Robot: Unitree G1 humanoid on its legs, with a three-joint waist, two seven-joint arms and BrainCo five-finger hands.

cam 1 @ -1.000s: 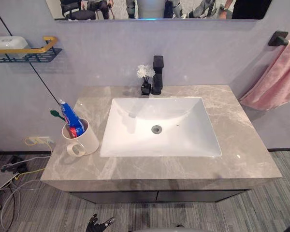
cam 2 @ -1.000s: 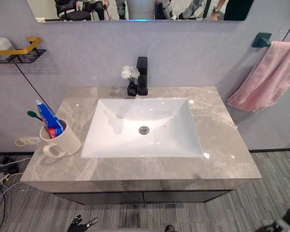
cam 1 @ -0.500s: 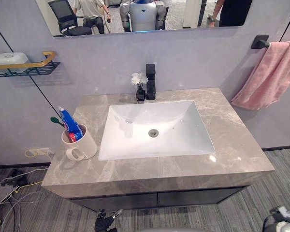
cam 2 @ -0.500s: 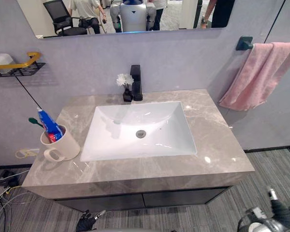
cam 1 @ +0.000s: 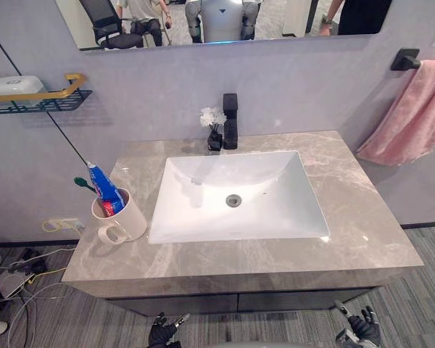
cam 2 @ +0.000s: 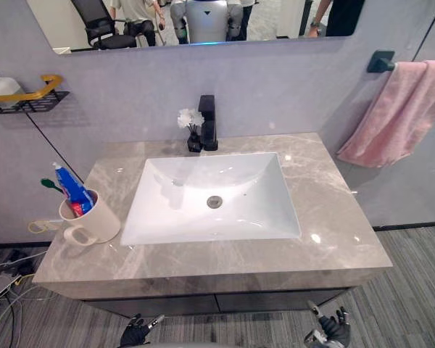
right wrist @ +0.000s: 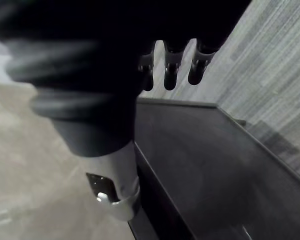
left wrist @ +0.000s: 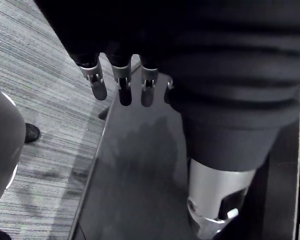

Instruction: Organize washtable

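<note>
Your table (cam 1: 348,217) looks tidy as it stands. The white mug (cam 1: 123,217) sits upright at the near left corner, right beside the sink (cam 1: 239,196), with its handle turned toward the near edge. The toothpaste tube (cam 1: 105,190) and the green toothbrush (cam 1: 83,184) lean inside it, which keeps them off the stone and away from splashes. At the far edge, the black tap (cam 1: 230,121) stands behind the basin, and the small vase of white flowers (cam 1: 214,127) is tucked just beside it on its left, out of the way of anything reaching into the bowl. A pink towel (cam 1: 417,116) hangs from its hook (cam 1: 404,59) on the wall to the right, and a wire shelf with a yellow rail (cam 1: 40,81) on the left wall carries a white dish.

Both your hands hang low, below the near edge of the table. The left hand (left wrist: 140,60) has its fingers (left wrist: 98,82) straight and relaxed, holding nothing, in front of the dark cabinet. The right hand (right wrist: 140,45) is the same, fingers (right wrist: 198,67) loose and holding nothing.

This layout fits either a washtable already put in order or one awaiting work, so I would not call a move from it.
</note>
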